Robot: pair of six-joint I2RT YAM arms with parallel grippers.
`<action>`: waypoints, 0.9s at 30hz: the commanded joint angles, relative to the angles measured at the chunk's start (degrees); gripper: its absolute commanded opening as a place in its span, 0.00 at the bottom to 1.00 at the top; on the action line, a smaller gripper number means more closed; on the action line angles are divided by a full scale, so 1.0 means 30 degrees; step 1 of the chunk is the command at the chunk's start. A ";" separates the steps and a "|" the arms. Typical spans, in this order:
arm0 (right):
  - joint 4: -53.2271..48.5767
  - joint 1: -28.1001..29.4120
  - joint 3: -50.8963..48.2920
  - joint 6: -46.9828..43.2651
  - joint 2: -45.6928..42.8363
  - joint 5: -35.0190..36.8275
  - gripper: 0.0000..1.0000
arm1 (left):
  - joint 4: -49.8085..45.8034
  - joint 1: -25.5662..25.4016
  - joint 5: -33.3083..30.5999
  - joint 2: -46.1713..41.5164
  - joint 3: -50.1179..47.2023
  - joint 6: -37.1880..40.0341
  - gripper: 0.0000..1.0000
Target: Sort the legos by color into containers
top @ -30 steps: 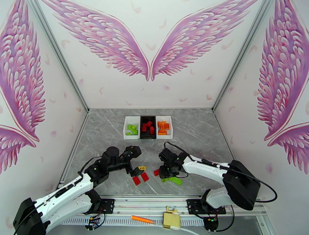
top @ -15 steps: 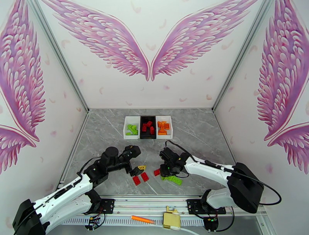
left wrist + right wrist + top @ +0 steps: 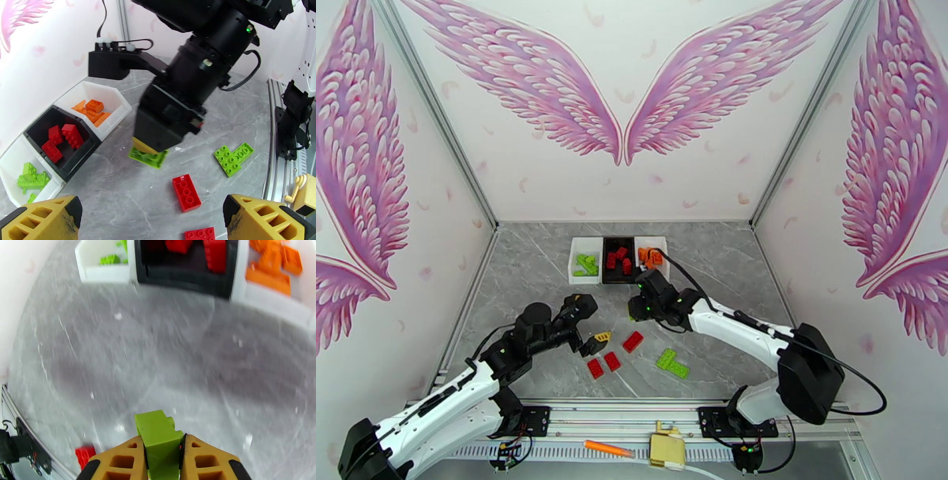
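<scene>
My right gripper point(image 3: 636, 309) is shut on a lime green lego point(image 3: 159, 436) and hangs above the table in front of the trays; the left wrist view shows that lego point(image 3: 147, 156) under its fingers. The left white tray point(image 3: 577, 275) holds green legos, the black tray point(image 3: 618, 277) red ones, the right white tray point(image 3: 661, 246) orange ones. My left gripper point(image 3: 598, 341) stands open over the table with nothing between its yellow fingers point(image 3: 43, 217). Three red legos point(image 3: 633, 341) point(image 3: 612, 361) point(image 3: 595, 369) and two green legos point(image 3: 673, 364) lie loose near the front.
The right arm's forearm point(image 3: 727, 324) crosses the table's right half and partly covers the orange tray. An orange marker-like stick point(image 3: 608, 449) and a yellow fitting point(image 3: 666, 450) lie on the front rail. Bare table lies left of the trays.
My right gripper has lifted a green lego off the front pile and carried it back toward the trays, uncovering a red lego. The left arm drew slightly nearer and left.
</scene>
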 commanded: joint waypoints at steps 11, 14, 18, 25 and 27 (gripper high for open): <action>0.6104 -0.0931 0.8298 -0.2391 0.8043 0.1268 0.20 | -0.0500 0.0069 -0.3406 -0.1674 -0.1184 -0.2036 0.99; 0.5715 -0.1123 1.0666 -0.2554 0.9812 0.1337 0.20 | -0.0374 0.0064 -0.4024 -0.1667 -0.1334 -0.2336 0.99; 0.5435 -0.1317 1.3265 -0.2453 1.2010 0.1287 0.20 | -0.0471 0.0121 -0.4508 -0.1674 -0.1340 -0.2326 0.99; 0.5362 -0.1453 1.6456 -0.2446 1.4837 0.1045 0.20 | -0.0201 0.0120 -0.4724 -0.1674 -0.1430 -0.2392 0.99; 0.5355 -0.1467 1.7077 -0.2474 1.5404 0.0955 0.20 | -0.0256 0.0131 -0.4754 -0.1681 -0.1429 -0.2457 0.99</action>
